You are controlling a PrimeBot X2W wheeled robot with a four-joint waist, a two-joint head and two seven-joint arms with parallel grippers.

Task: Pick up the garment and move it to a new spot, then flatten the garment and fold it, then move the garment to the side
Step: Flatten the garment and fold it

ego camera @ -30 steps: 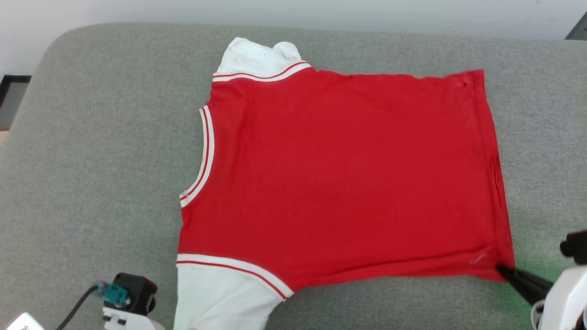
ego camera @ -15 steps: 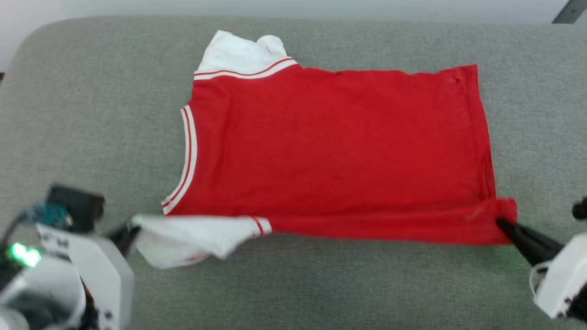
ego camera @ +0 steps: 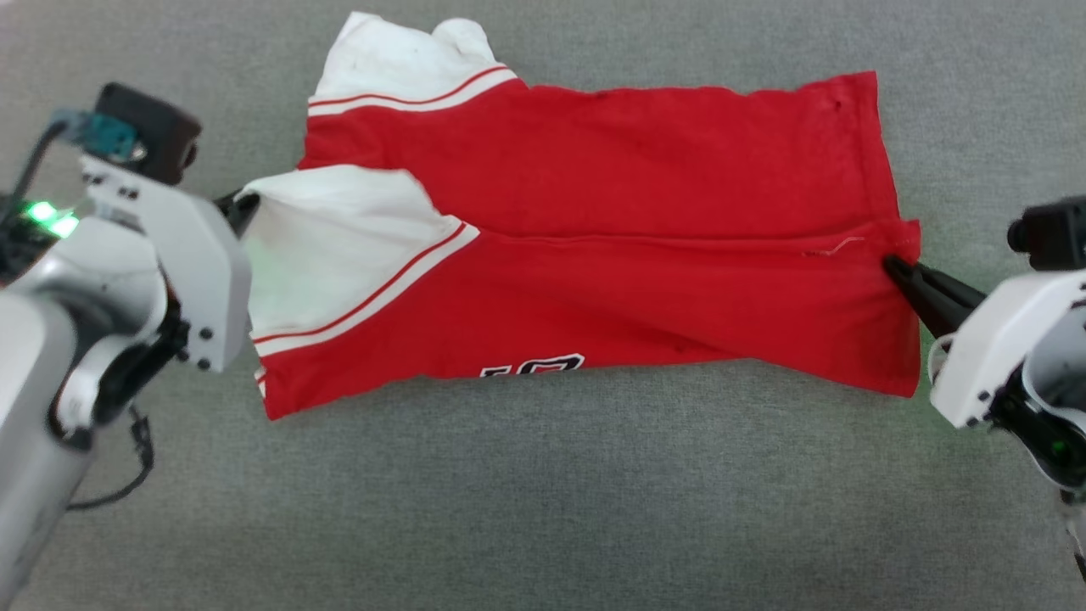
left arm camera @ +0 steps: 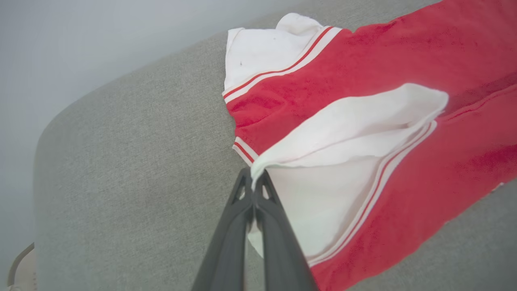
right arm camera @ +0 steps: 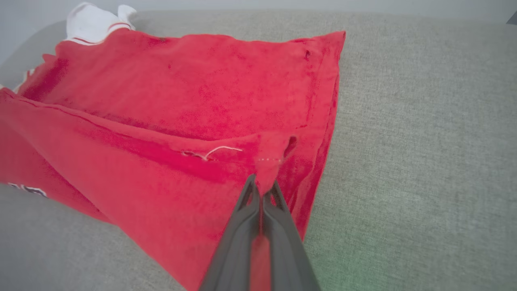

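The garment (ego camera: 594, 170), a red jersey with white sleeves and striped trim, lies on the grey cushion with its near half lifted and carried over the far half. Black white-edged letters (ego camera: 533, 367) peek out at the hanging fold. My left gripper (ego camera: 237, 204) is shut on the white sleeve's tip (left arm camera: 258, 171). At the other end my right gripper (ego camera: 892, 267) is shut on the red hem corner (right arm camera: 268, 178). The far white sleeve (ego camera: 399, 64) rests flat on the cushion.
A grey fabric cushion (ego camera: 543, 509) carries everything, with bare fabric in front of the shirt and to both sides. Its rounded far-left corner (left arm camera: 60, 121) meets a pale wall in the left wrist view.
Both grippers have lifted the shirt's near edge up and away from me, turning it over the far half so the lettering shows. The head camera has tilted down.
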